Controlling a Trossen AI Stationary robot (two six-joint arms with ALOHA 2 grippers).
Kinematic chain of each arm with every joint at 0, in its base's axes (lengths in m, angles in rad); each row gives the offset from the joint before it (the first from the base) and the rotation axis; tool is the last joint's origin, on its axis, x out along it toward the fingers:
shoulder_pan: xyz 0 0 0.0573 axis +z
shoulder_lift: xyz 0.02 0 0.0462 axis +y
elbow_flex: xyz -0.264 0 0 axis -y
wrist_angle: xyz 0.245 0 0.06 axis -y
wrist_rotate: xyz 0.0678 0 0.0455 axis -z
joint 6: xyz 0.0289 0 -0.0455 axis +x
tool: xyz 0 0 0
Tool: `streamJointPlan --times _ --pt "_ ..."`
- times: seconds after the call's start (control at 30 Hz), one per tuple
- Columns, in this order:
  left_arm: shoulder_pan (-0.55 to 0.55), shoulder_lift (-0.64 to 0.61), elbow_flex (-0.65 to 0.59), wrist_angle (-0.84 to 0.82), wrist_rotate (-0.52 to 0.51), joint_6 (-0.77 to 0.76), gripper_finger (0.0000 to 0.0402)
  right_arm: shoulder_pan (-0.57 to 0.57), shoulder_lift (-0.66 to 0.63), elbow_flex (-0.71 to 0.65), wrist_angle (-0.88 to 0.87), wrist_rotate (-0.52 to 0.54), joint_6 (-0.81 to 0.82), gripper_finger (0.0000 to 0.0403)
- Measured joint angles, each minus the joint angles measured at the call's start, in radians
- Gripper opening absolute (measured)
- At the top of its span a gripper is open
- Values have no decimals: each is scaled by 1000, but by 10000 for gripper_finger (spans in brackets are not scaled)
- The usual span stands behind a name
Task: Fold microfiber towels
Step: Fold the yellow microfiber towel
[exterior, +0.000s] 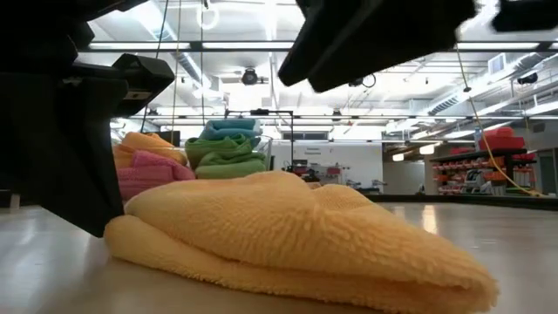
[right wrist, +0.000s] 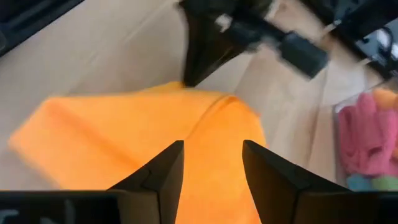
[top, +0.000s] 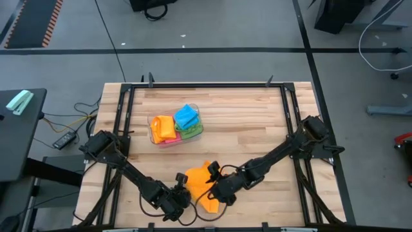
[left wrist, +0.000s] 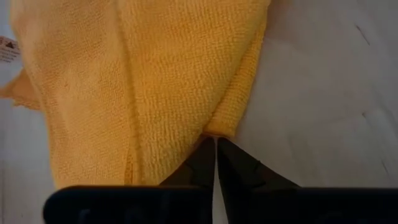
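While the orange microfiber towel [top: 201,183] lay bunched on the near middle of the wooden table [top: 257,122], I logged it as the item in hand: one layer doubled over another, its fold rounded and soft, not yet pressed flat.

My left gripper [left wrist: 215,142] stood at the towel's near-left corner, fingers pinched together on the folded edge, seemingly to anchor that corner so the cloth would not slide while the other side was worked.

My right gripper [right wrist: 212,163] hung just above the towel's right half with fingers parted and nothing between them, the orange pile showing through the gap; I judged it was placed there either to take a fresh hold or to smooth the fold down.

Behind the towel, well apart toward the table's centre, stood the clear plastic tub [top: 155,133] holding further cloths: a blue towel [top: 186,116] on top, an orange one [top: 163,127], with green [top: 190,133] and pink [exterior: 144,174] below. I took these for stock kept clear of the working space.
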Motion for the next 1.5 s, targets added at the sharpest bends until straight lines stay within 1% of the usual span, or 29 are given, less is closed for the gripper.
streamJointPlan --times 0.13,0.2,0.4,0.53,0.63,0.83,0.9,1.03,1.2,1.4,1.43,1.5 --pt "0 0 0 -3 5 1 21 26 -2 0 -7 1 28 168" --pt "-1 -3 2 -24 28 4 17 25 5 0 -9 1 54 168" --pt "-21 -26 87 -241 44 -60 13 -19 7 -56 -15 0 136 168" --pt "-24 -24 92 -249 46 -75 25 -48 8 -132 113 0 122 167" --pt "-23 -24 92 -264 45 -99 32 -54 9 -184 169 -1 102 166" --pt "-24 -24 92 -295 45 -109 33 -42 17 -229 317 -3 93 166" --pt "-24 -24 92 -295 45 -110 28 -41 33 -229 323 -4 79 166" --pt "-24 -24 92 -300 45 -110 20 -43 105 -207 327 -11 69 166" --pt "-28 -24 93 -316 46 -116 16 -41 183 -119 363 -11 15 166" --pt "-34 -28 93 -344 46 -143 21 -42 189 -40 365 -14 -21 166" --pt "-35 -29 94 -345 46 -149 22 -42 189 -33 366 -31 -25 166" --pt "-39 -36 94 -364 46 -162 24 -44 201 -24 412 -114 -26 166"
